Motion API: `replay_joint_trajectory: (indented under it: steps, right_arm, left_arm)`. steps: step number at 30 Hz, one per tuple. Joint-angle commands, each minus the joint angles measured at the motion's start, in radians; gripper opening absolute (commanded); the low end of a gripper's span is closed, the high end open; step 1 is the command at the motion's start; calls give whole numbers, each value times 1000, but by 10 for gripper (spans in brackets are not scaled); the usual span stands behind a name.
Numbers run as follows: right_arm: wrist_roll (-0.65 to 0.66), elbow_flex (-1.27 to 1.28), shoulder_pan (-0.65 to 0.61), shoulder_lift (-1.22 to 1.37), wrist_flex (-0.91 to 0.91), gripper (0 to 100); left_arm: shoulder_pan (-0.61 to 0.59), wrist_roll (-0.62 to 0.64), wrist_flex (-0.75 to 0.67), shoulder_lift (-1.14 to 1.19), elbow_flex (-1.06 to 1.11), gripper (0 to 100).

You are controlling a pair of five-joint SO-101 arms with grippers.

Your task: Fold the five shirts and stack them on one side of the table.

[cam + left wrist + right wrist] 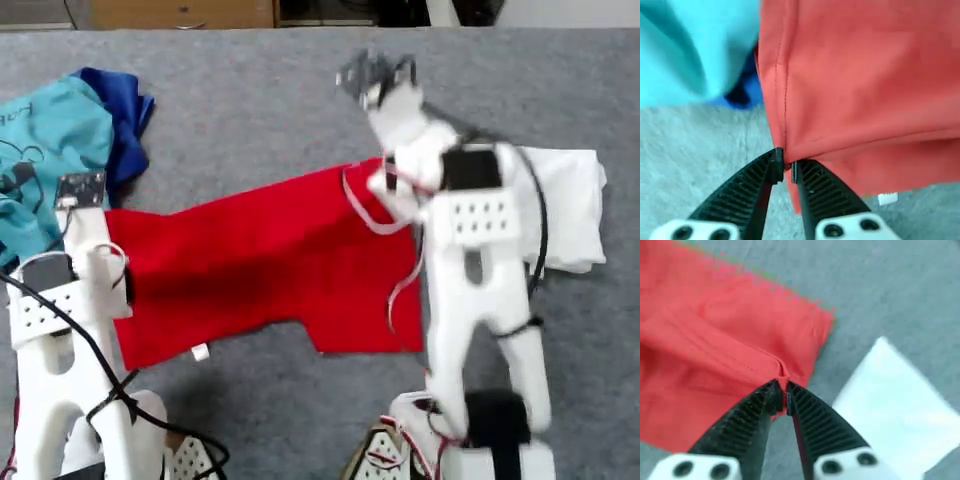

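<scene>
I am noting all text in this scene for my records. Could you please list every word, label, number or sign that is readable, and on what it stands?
Dark print on the teal shirt: partly cut by the picture's edge, too blurred to read.
Small white tag at the hem of the red shirt: too small to read.
No quotable text anywhere.

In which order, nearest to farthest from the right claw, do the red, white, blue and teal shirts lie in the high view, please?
1. Red cloth shirt, pinched in the right claw near its right end.
2. White folded cloth shirt, just beyond, on the right.
3. Dark blue crumpled shirt, far left.
4. Teal crumpled shirt, at the left edge, farthest.
</scene>
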Motion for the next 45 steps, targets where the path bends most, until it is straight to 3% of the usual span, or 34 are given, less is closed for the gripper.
replay_joint_trajectory:
  steps: [1, 6, 9, 16, 26, 37, 45]
  right_arm:
    - [-9, 260, 44, -139, -100, 2]
    - [-2, 406, 104, -226, -130, 2]
    - [0, 483, 102, -292, -129, 2]
    - [18, 630, 110, -423, -141, 2]
    - [-8, 708, 206, -446, -175, 2]
    - [49, 757, 208, -447, -172, 2]
    - [98, 817, 206, -447, -173, 2]
  left_arm:
    - [-17, -20, -15, -25, 44, 19]
    - [-18, -34, 8, -27, 100, 19]
    - [-14, -49, 98, -38, 74, 19]
    - [17, -55, 137, -163, 114, 19]
    - [91, -218, 141, -228, 207, 19]
    - [-37, -316, 72, -226, 308, 19]
    - [-40, -370, 77, -226, 324, 19]
